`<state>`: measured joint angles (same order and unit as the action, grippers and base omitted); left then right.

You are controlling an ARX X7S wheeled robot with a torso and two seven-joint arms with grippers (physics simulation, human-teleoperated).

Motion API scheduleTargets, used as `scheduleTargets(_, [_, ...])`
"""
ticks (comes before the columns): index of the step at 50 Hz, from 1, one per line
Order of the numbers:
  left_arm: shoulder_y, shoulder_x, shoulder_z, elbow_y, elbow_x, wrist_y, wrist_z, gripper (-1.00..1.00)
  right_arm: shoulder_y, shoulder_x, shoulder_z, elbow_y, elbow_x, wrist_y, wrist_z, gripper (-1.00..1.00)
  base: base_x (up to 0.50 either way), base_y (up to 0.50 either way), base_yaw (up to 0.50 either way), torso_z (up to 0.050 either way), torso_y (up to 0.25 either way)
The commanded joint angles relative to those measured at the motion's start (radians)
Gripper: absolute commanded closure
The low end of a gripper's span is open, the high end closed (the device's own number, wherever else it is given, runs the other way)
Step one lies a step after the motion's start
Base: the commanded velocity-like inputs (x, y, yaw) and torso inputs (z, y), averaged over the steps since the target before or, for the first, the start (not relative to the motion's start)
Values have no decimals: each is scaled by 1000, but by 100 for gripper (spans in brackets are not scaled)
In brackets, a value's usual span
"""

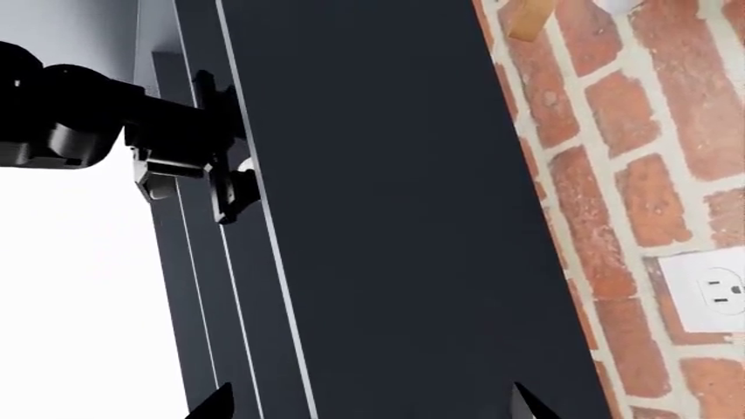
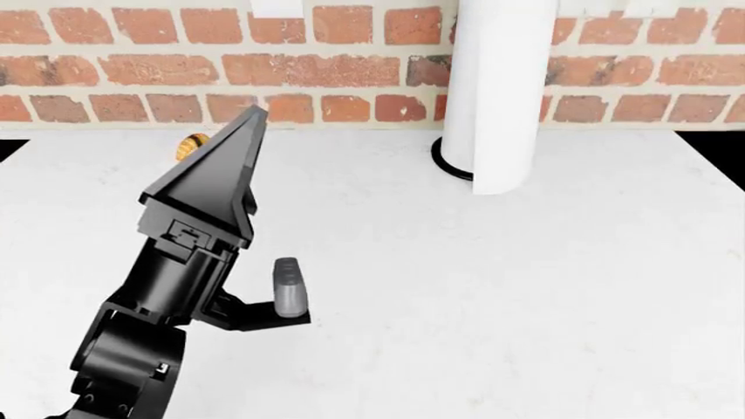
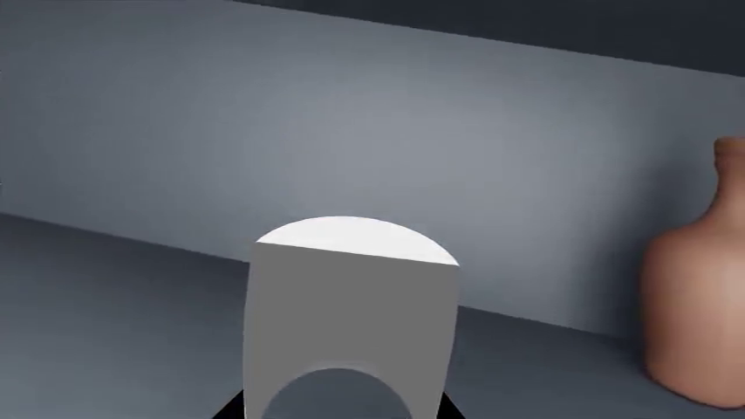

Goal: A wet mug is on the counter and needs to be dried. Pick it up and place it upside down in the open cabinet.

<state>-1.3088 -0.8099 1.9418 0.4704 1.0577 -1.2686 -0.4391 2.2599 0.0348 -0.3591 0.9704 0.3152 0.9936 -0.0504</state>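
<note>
The white mug (image 3: 349, 305) fills the middle of the right wrist view, held between the dark fingertips of my right gripper (image 3: 344, 410), which is shut on it. It hangs inside the grey cabinet (image 3: 349, 131), just above the shelf floor. Its far end is a bright white disc, and a dark rounded hollow shows at its near end. In the left wrist view my right gripper (image 1: 227, 188) reaches in behind the dark cabinet door (image 1: 396, 218). My left gripper (image 1: 370, 403) is open and empty, raised above the white counter (image 2: 524, 288). It also shows in the head view (image 2: 270, 188).
A brown vase (image 3: 699, 305) stands on the cabinet shelf beside the mug. A tall white paper-towel roll (image 2: 501, 87) stands at the counter's back by the brick wall (image 2: 349, 65). A small orange object (image 2: 190, 146) lies behind my left gripper. A wall outlet (image 1: 713, 292) is near the door.
</note>
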Motion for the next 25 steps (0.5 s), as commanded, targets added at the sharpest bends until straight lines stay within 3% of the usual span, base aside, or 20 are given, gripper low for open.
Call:
scheduleTargets(1, [15,3,-11,-5,0,5,-7,-100,-72,15,-48,-22,77,72,0,100,0,0,-3,0,0])
scheduleTargets(4, [15,2,-12,-4,3,6,-4,-100,-72,17,-43,-29,86,90,3,100,0,-1,-1,0,0])
scheduleTargets(5, [14,1,-11,-3,5,6,-2,-100,-72,18,-41,-36,90,98,5,-100,0,0,-3,0,0])
scheduleTargets(25, [26,2,-24,-8,13,13,3,-100,-65,37,-16,-66,127,142,20,-100,0,0,0,0,0])
